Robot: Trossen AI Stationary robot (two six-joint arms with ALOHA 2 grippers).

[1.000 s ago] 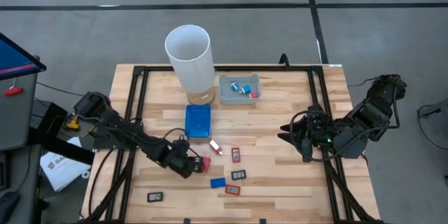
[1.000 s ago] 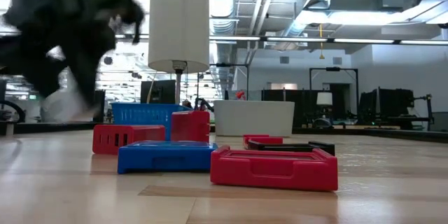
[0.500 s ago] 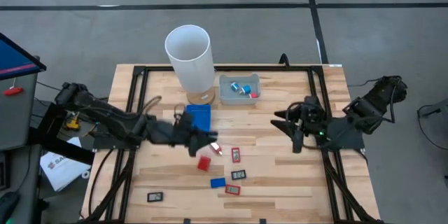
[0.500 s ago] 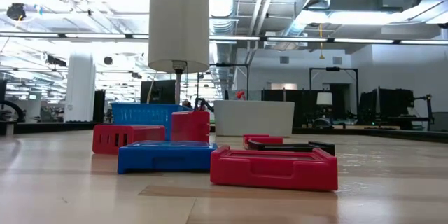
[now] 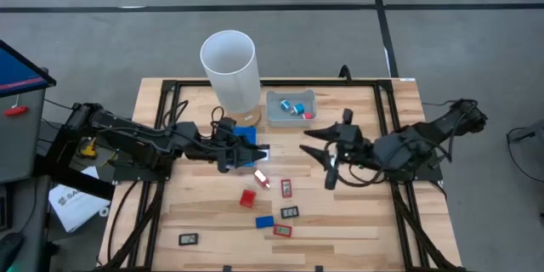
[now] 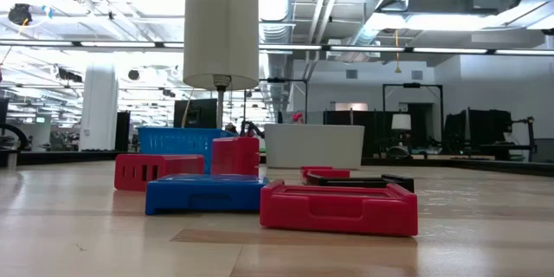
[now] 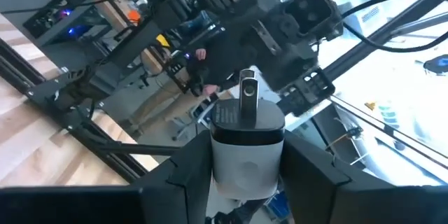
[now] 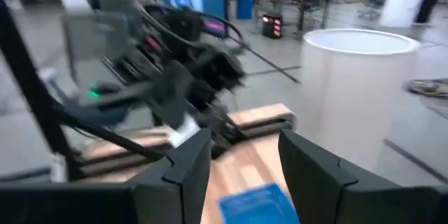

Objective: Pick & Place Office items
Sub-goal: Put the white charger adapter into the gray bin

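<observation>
Left fingers (image 7: 246,182) grip 1 white item (image 7: 246,150); right fingers (image 8: 241,161) gape, empty; 7 pieces (image 5: 270,206) loose.

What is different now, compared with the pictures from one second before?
The left gripper, shut on a white adapter, rose from the scattered pieces and moved toward the blue tray. The right gripper, open and empty, swung inward toward the table's middle. The red piece, the white cylinder and the grey bin stayed in place.

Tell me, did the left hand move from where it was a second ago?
Yes. In the high view the left hand has gone up from beside the small red piece to next to the blue tray, nearer the white cylinder.
</observation>
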